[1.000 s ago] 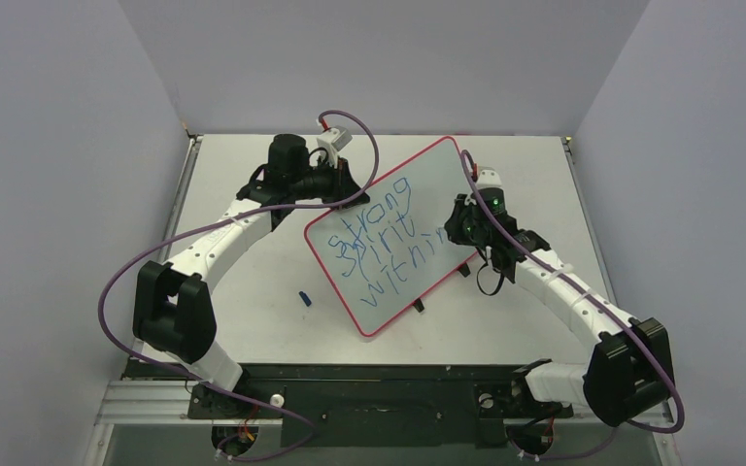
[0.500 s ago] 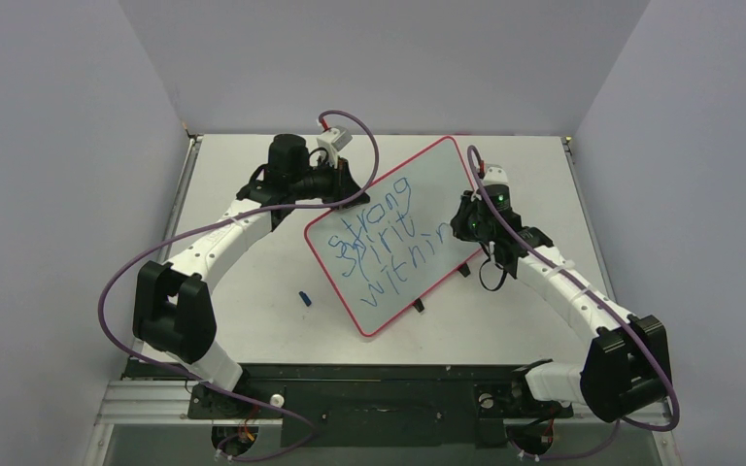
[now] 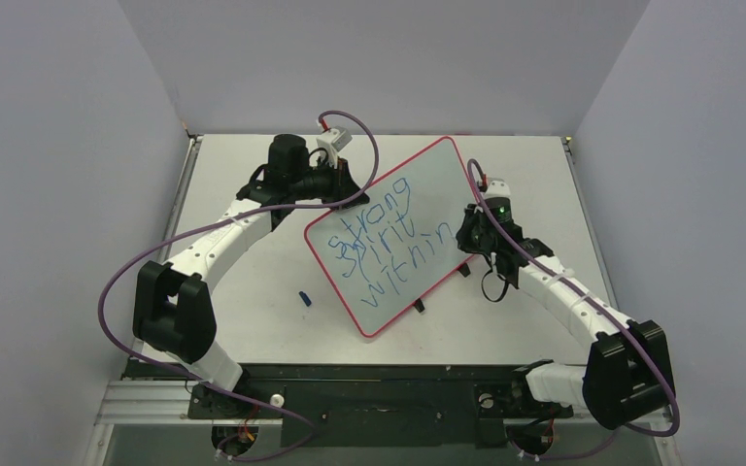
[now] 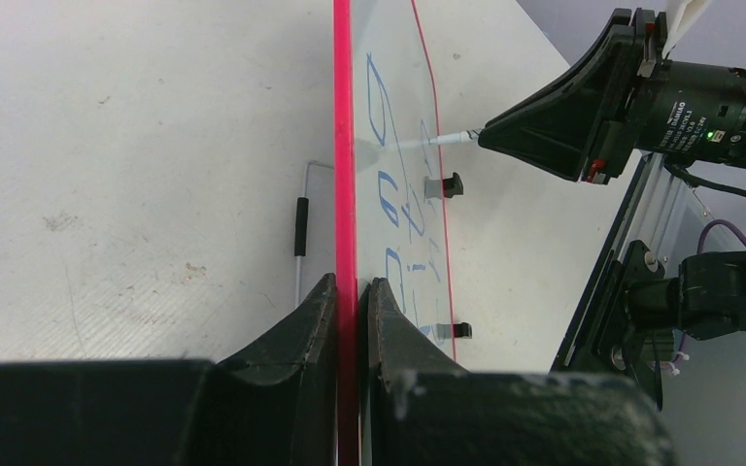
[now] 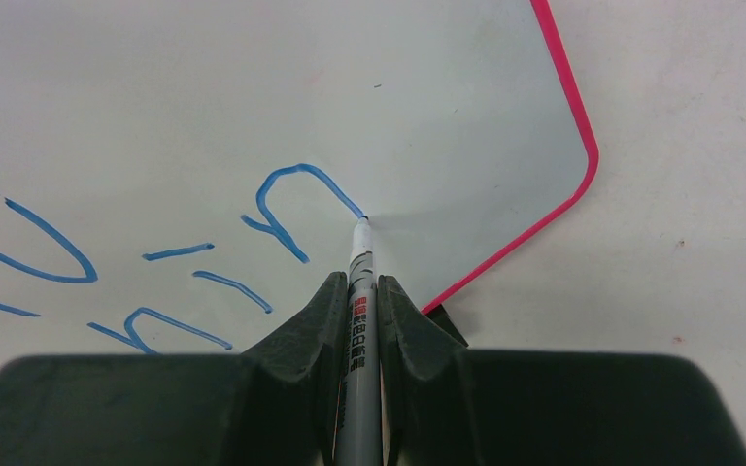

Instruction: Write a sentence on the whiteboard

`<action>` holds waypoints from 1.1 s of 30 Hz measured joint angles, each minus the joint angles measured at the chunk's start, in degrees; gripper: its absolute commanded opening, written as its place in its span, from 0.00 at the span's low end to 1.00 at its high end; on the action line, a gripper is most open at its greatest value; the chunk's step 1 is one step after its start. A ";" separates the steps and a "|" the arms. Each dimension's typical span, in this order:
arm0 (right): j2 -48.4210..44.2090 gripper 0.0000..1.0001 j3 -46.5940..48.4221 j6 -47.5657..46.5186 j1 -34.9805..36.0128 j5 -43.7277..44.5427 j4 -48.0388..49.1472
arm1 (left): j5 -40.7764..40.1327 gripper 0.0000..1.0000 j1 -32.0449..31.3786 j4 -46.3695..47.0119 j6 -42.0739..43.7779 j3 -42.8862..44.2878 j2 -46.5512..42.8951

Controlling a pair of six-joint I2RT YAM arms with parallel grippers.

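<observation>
Right wrist view shows you the end of the sentence [image 5: 291, 199] – the arch of the last blue letter runs straight into the marker [image 5: 358, 254] tip, which touches the board near its rounded corner. From above, three lines read "strong spirit within", so you look to be on the closing leg of the final "n", and the task seems nearly done.

The whiteboard [image 3: 447, 170] stands tilted at the middle of the table [image 3: 253, 311], its top corner toward the far edge and its low corner toward the near edge. Black clips [image 4: 444, 184] sit along its lower rim, just above the table.

The right gripper [image 5: 359, 283] is clenched on the marker barrel, with the tip well out ahead of the fingers. The left gripper [image 4: 352, 291] is clamped on the board's red rim at the far-left side.

To finish well, draw the leg down short and steady with light pressure: the board is pinched only at one edge, and a hard push could flex or swing it. Stop short of the red rim, then lift straight off so no tail is left.

A small blue piece [image 3: 304, 298], perhaps the cap, lies on the table beside the board's left edge. No container shows in any view.
</observation>
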 measured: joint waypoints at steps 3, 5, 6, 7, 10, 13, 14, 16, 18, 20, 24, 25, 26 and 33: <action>-0.42 0.00 -0.90 0.02 0.00 0.13 0.00 | 0.02 0.00 0.00 0.00 0.00 0.00 0.00; -0.44 0.00 -0.98 0.02 0.00 0.13 0.02 | 0.00 0.00 0.00 0.00 0.00 0.00 0.00; -0.52 0.00 -1.09 0.02 0.00 0.13 0.07 | 0.00 0.00 0.00 0.00 0.00 0.00 0.00; -0.63 0.00 -1.25 0.04 0.00 0.13 0.17 | 0.02 0.00 0.00 0.02 0.00 0.00 0.00; -1.05 0.00 -1.64 0.07 0.00 0.09 0.15 | 0.07 0.00 0.00 0.04 0.00 0.00 0.00; -1.46 0.00 -1.81 0.24 0.00 -0.17 -0.46 | 0.15 0.00 -0.02 0.15 0.00 0.00 0.00; -1.70 0.00 -1.81 0.26 0.04 -0.37 -0.90 | 0.26 0.00 -0.02 0.20 0.00 0.00 0.00; -2.62 0.00 -1.81 0.28 0.07 -0.44 -1.95 | 0.28 0.00 -0.04 0.22 0.00 0.00 0.00; -4.83 0.00 -1.81 0.26 0.11 -0.48 -3.52 | 0.28 0.00 -0.07 0.22 0.00 0.00 0.00; -6.01 0.00 -1.77 0.20 0.11 -0.26 -4.63 | 0.28 0.00 -0.07 0.22 0.02 0.00 -0.02; -9.11 0.00 -1.20 0.02 0.11 0.15 -7.52 | 0.28 0.00 -0.11 0.22 0.02 0.00 -0.09; -9.68 0.00 -0.85 0.04 0.11 0.20 -7.91 | 0.28 0.00 -0.13 0.22 0.04 0.00 -0.11; -10.16 0.00 -0.48 0.04 0.11 0.20 -8.26 | 0.28 0.00 -0.13 0.22 0.04 0.00 -0.11; -11.65 0.00 1.25 0.02 0.11 0.20 -9.53 | 0.26 0.00 -0.13 0.20 0.15 0.00 -0.11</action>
